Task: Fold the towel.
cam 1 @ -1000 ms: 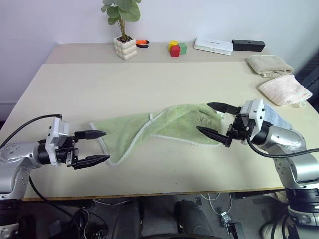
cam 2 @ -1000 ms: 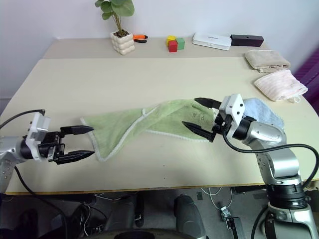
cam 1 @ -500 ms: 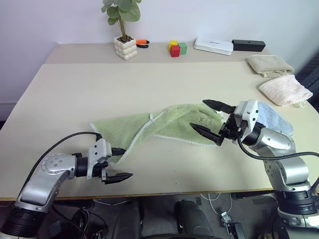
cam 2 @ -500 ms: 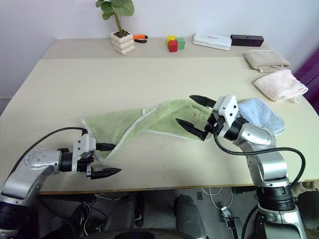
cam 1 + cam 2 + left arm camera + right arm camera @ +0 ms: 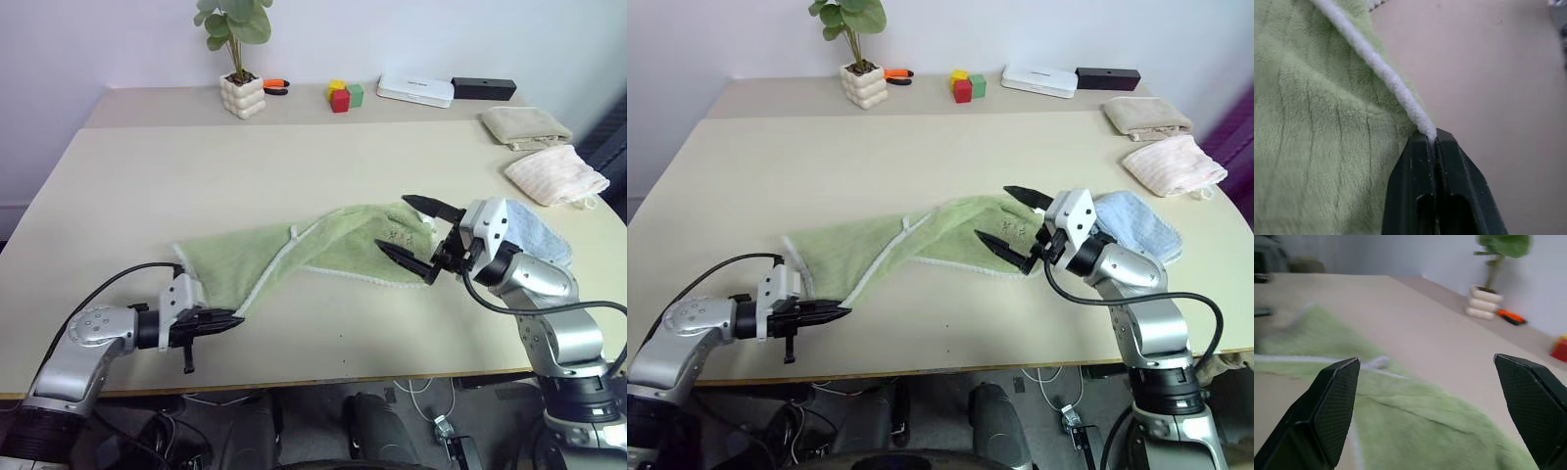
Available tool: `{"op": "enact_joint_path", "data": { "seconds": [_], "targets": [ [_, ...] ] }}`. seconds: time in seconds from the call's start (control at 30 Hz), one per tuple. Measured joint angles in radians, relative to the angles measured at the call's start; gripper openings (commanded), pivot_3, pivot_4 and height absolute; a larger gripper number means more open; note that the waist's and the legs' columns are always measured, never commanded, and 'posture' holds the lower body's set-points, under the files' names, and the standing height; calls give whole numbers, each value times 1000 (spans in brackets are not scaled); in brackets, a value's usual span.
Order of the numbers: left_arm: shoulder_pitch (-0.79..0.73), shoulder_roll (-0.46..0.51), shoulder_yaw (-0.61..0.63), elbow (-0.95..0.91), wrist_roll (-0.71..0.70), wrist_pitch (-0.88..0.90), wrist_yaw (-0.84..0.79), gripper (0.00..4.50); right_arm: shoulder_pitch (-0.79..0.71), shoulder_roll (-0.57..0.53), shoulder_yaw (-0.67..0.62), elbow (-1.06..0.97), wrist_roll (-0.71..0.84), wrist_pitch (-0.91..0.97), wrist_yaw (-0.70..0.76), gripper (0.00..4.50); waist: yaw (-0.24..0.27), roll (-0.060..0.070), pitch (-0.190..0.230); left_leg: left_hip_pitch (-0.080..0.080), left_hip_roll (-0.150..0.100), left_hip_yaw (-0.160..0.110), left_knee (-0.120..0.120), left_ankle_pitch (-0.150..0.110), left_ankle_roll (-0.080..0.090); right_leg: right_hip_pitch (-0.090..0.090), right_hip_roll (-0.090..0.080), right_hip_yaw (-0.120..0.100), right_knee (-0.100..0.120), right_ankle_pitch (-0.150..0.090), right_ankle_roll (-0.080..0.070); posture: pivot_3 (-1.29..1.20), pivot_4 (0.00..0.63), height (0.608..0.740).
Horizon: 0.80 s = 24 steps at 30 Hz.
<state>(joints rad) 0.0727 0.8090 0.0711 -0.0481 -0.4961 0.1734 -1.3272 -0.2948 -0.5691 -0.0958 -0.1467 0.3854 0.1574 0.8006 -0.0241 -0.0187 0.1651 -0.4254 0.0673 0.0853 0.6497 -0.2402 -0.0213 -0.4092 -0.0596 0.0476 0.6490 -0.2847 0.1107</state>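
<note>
The light green towel point(image 5: 323, 245) lies crumpled in a long diagonal strip across the middle of the table point(image 5: 294, 166), its whitish edging showing along a fold. My left gripper point(image 5: 233, 316) lies low at the towel's front left corner. In the left wrist view that gripper point(image 5: 1432, 141) is shut on the white edging of the towel point(image 5: 1317, 122). My right gripper point(image 5: 393, 222) hangs open well above the towel's right end, near the embroidered mark, with nothing between its fingers point(image 5: 1332, 401).
A light blue cloth point(image 5: 547, 238) lies under my right arm. Folded beige point(image 5: 529, 125) and pink point(image 5: 556, 174) towels sit at the right edge. Along the back stand a potted plant point(image 5: 243, 95), coloured blocks point(image 5: 342, 95), a white box point(image 5: 416, 90) and a black box point(image 5: 483, 87).
My left gripper dropped from beside the towel's left end to its front corner and shut on the edging. My right gripper edged a little further over the towel, still open.
</note>
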Motion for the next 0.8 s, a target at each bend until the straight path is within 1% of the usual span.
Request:
{"op": "enact_joint_path", "data": {
  "seconds": [0.07,0.17,0.23,0.3,0.43,0.5,0.63,0.8],
  "targets": [
    [30,44,47,3,-52,13,-77,46,-51,2,-3,73,-17,15,-32,4500,3,0,0,0,0,0,0,0,0,0,0,0,0,0,-1,0,150,735],
    [51,87,109,23,-62,-9,-133,46,-118,2,0,177,-42,57,-72,4500,10,0,0,0,-1,1,0,0,0,0,-2,0,0,-2,-4,0,150,735],
    [79,88,141,34,-61,-35,-147,46,-179,0,9,283,-81,84,-106,4500,7,0,0,-1,-1,2,0,0,0,0,-3,0,-1,-2,-4,0,150,735],
    [99,93,153,34,-61,-39,-157,46,-207,-1,8,336,-90,115,-118,4500,7,0,0,-1,-1,2,0,0,0,0,-4,0,-1,-2,-4,0,150,735],
    [176,104,186,27,-60,-53,-177,46,-310,-1,16,442,-90,205,-102,4500,-1,1,0,0,-1,3,-1,0,0,-2,-3,1,0,-2,-4,0,150,735],
    [193,106,190,8,-60,-47,-175,46,-350,0,18,474,-91,221,-95,4500,0,1,0,-1,0,3,-2,0,0,-2,-3,1,0,-2,-4,0,150,735],
    [221,104,190,-41,-56,-52,-165,46,-443,9,63,558,-126,251,-67,4500,-1,1,0,-1,-1,3,-2,0,0,-2,-3,1,0,-2,-4,0,150,735],
    [235,68,177,-44,-38,-62,-142,46,-502,45,122,621,-143,335,-37,4500,-1,1,0,-1,-1,3,-2,0,0,-2,-3,1,0,-2,-4,0,150,735]
  ]
}}
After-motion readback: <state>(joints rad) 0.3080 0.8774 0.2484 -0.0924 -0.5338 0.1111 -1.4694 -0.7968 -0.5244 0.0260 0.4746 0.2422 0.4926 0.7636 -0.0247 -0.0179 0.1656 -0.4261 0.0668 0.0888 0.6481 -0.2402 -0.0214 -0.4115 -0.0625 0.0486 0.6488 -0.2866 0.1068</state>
